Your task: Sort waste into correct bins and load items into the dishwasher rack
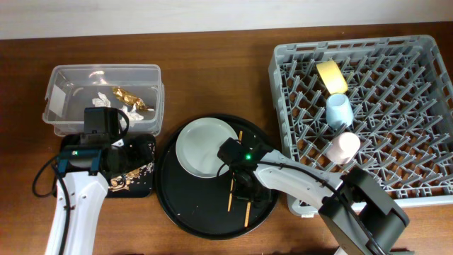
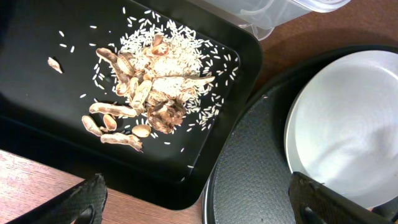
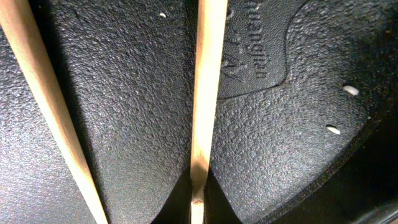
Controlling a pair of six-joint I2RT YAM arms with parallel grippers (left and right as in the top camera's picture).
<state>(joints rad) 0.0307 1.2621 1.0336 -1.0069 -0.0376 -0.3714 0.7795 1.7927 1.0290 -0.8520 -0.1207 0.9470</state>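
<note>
The clear tub [image 1: 56, 78] holds white tissue [image 1: 99, 91] and the gold foil wrapper [image 1: 131, 99]. Beige food scraps [image 2: 140, 99] with rice grains lie in the flat black tray [image 2: 37, 81], which also shows in the overhead view [image 1: 141, 188]. My left gripper [image 2: 199, 205] hangs open and empty above that tray's corner [image 1: 126, 157]. The grey-green plate [image 1: 205, 145] sits on the round black tray [image 1: 184, 212]. My right gripper [image 3: 198, 186] is shut on a wooden chopstick [image 3: 208, 93] lying on that tray [image 1: 244, 188]. The yellow bowl [image 1: 331, 76], blue cup [image 1: 338, 110] and pink cup [image 1: 347, 147] lie in the dishwasher rack [image 1: 425, 49].
A second chopstick [image 3: 43, 106] lies beside the held one on the round tray. The plate's edge [image 2: 348, 124] shows at the right of the left wrist view. The rack's front corner is close to my right arm.
</note>
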